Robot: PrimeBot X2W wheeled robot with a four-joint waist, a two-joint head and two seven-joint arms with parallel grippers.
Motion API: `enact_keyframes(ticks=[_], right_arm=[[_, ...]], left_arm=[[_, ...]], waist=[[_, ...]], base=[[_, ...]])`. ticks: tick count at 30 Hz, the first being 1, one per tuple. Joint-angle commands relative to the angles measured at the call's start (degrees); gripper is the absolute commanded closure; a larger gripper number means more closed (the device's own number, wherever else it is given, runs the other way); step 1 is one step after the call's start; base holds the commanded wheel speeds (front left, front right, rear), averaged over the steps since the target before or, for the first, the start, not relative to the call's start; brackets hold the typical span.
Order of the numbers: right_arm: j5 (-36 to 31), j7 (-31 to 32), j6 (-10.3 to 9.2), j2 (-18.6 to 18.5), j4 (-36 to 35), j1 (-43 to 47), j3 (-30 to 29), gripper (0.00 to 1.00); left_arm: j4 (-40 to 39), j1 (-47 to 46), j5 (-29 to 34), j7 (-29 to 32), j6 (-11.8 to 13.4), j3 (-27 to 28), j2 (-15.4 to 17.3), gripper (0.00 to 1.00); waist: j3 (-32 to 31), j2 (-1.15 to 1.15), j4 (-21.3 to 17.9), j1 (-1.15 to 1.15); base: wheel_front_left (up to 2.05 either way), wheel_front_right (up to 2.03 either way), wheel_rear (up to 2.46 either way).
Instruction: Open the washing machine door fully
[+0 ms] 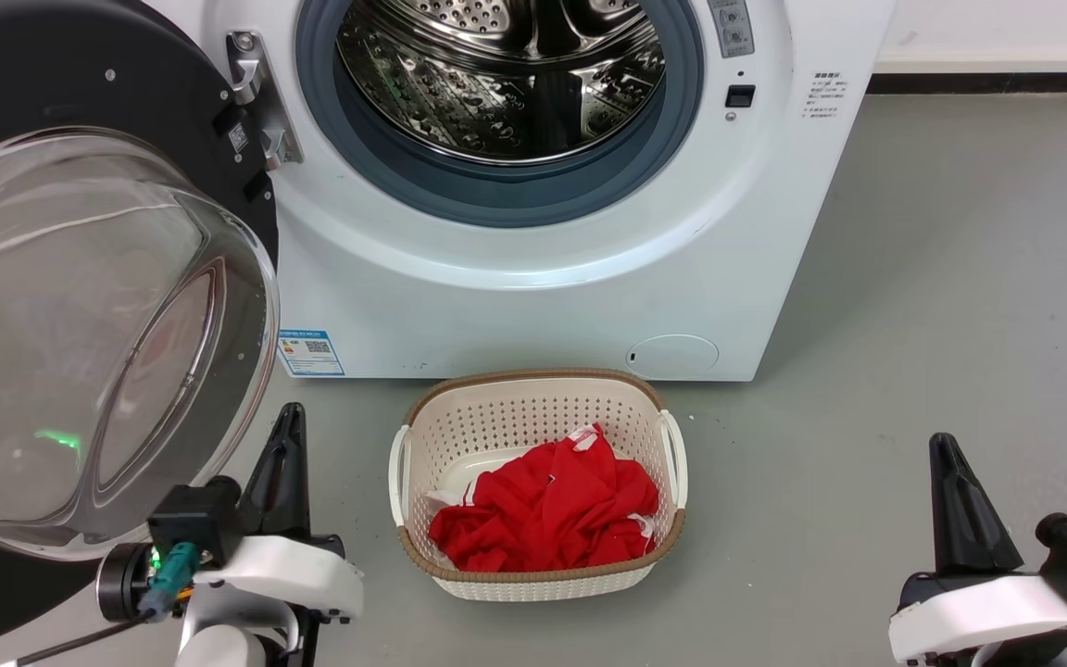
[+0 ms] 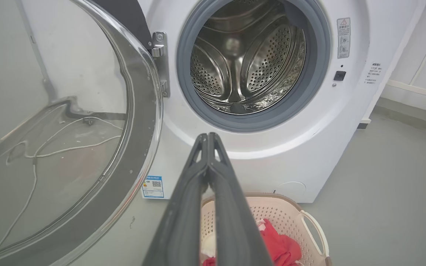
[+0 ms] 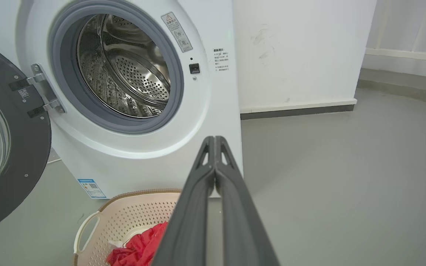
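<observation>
Washing machine door (image 1: 80, 324) hangs wide open, left gripper (image 1: 290, 421) and right gripper (image 1: 943, 449) both clenched empty; the left, close beside it, could knock it back.

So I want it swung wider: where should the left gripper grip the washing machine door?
Likely the black rim of the washing machine door, at the edge away from the hinge, with the left gripper coming from the bowl side. The glass bowl is smooth, wide, rounded: nothing to pinch.

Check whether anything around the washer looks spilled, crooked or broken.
Nothing stands out: the washing machine door hangs open on its hinge, the basket stands upright on the floor with the red clothes inside, nothing spilled.
</observation>
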Motion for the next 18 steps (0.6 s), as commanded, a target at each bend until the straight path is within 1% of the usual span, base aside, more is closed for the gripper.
enact_keyframes(ticks=[1,18], right_arm=[[3.1,0.6,0.0,-0.2,-0.6,-1.1,0.1,1.0],[21.9,4.2,-0.01,-0.8,1.7,-2.7,0.2,1.0]], left_arm=[[-0.6,-1.4,-2.8,0.6,-0.2,0.7,0.0,1.0],[-0.3,-0.7,-20.7,4.7,-1.8,2.5,-0.8,1.0]], waist=[[0.0,0.0,0.0,0.0],[-0.5,0.0,-0.1,0.0]], base=[[0.0,0.0,0.0],[0.0,0.0,0.0]])
